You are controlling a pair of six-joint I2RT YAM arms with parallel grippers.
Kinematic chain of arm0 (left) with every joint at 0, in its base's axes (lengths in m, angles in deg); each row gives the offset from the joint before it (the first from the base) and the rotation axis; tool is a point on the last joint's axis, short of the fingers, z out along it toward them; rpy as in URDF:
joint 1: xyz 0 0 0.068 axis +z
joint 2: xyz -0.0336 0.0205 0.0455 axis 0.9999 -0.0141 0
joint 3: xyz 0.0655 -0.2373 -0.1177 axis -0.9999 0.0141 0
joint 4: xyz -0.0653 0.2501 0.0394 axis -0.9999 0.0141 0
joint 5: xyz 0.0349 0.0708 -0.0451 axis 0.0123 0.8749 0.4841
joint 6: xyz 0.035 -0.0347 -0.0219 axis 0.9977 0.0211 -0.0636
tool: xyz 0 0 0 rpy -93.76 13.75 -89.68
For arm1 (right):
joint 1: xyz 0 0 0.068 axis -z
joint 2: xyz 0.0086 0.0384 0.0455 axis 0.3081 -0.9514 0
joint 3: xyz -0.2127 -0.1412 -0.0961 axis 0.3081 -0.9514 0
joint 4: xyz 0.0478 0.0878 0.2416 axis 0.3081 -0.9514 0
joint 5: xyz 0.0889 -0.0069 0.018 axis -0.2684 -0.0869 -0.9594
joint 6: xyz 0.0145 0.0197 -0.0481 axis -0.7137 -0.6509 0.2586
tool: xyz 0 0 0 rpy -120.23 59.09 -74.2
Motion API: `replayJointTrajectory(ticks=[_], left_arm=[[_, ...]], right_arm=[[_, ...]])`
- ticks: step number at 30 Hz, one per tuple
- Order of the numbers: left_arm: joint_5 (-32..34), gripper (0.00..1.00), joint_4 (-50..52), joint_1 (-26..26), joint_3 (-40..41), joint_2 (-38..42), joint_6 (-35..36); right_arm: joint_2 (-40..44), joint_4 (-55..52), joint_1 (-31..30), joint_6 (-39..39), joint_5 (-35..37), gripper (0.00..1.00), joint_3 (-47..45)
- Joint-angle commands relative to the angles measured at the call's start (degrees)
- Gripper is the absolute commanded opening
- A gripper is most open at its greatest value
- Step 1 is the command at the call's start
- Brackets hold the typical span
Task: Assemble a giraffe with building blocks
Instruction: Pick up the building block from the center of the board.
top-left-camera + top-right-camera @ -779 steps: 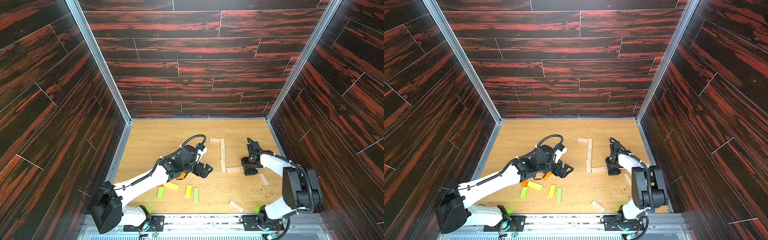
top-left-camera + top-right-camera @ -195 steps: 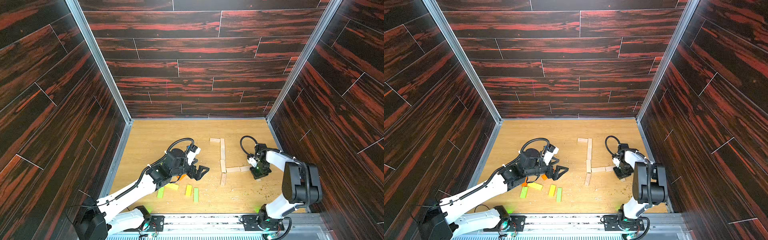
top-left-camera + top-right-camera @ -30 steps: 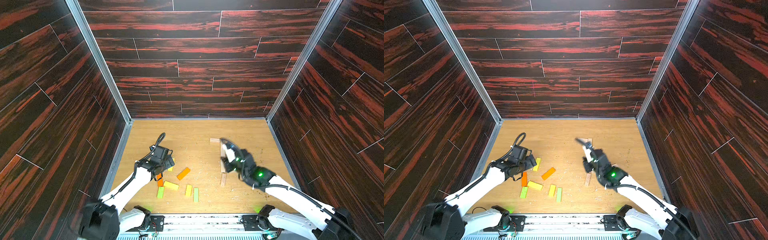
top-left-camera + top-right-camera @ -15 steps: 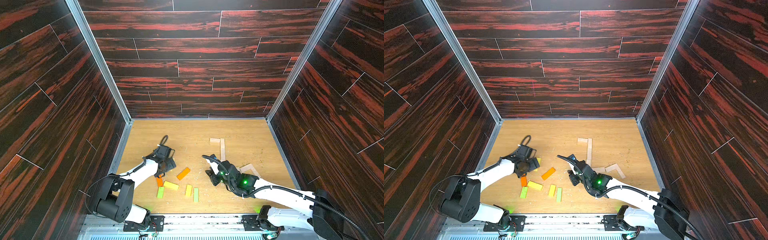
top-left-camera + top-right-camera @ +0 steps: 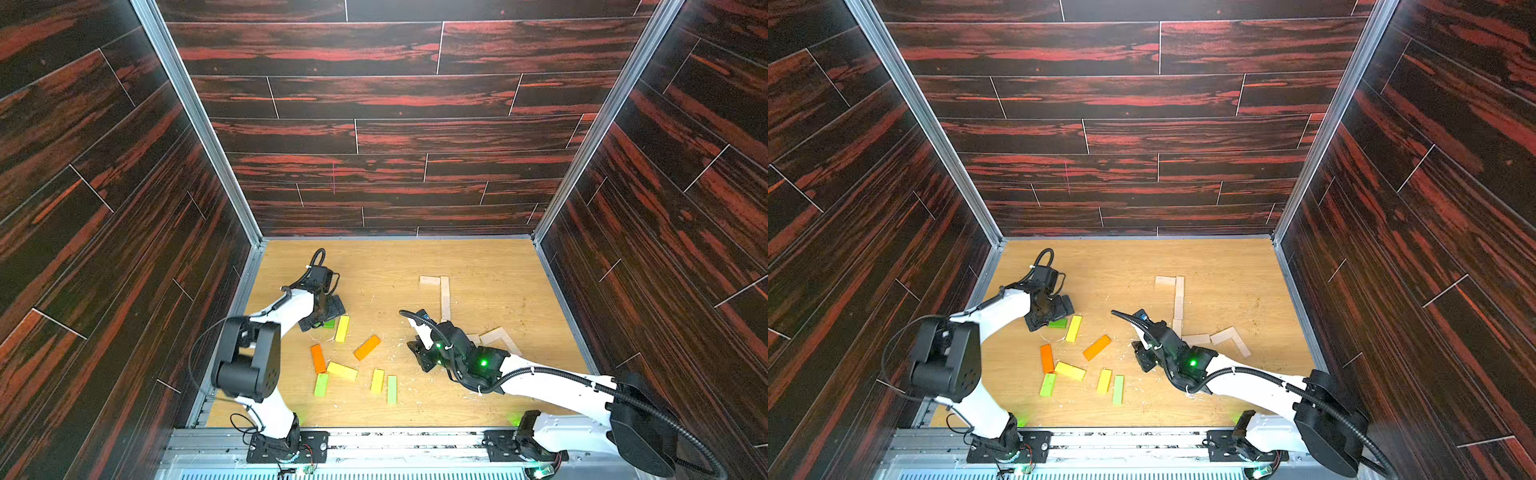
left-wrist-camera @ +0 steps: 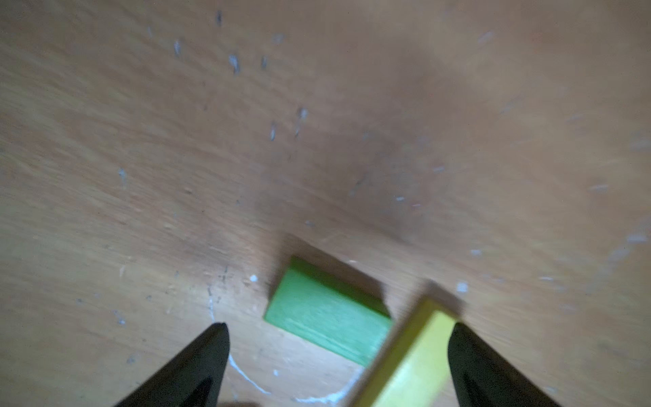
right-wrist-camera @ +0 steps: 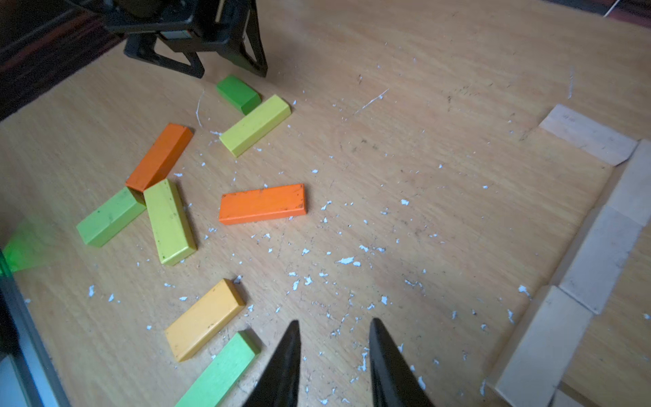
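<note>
The left end effector (image 6: 338,329) hangs wide open over a green block (image 6: 326,312) on the bench (image 5: 490,266); the right end effector (image 7: 333,331) hovers narrowly parted, empty.

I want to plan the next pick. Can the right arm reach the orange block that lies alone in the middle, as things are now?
Probably yes. The right gripper points toward the orange block, holding nothing, with only bare table and white crumbs between them. Its jaws look too narrow; they would need to open first.
</note>
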Motion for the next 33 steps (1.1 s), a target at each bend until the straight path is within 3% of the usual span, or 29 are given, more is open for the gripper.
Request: replayJointTrajectory(ticks=[1, 15, 22, 28, 33], left_arm=[[0.6, 1.0, 5.1, 1.4, -2.6, -0.7, 4.3], [-9.4, 0.95, 7.6, 2.0, -5.1, -7.8, 13.9], [-10.0, 0.81, 7.2, 1.3, -4.9, -8.9, 14.2], [-8.2, 0.83, 8.0, 0.8, -6.1, -10.5, 14.5], [-6.9, 0.74, 9.3, 0.6, -6.7, -11.1, 15.1]], right_arm=[[-1.4, 0.6, -0.4, -0.6, -0.6, 0.34, 0.5], [-3.3, 0.6, -0.4, -1.4, -1.0, 0.34, 0.6], [-4.1, 1.1, -0.4, -1.9, -1.4, 0.33, 0.7], [-4.4, 1.2, -0.5, -2.0, -1.7, 0.32, 0.7], [-4.5, 1.2, -0.5, -2.0, -1.7, 0.32, 0.9]])
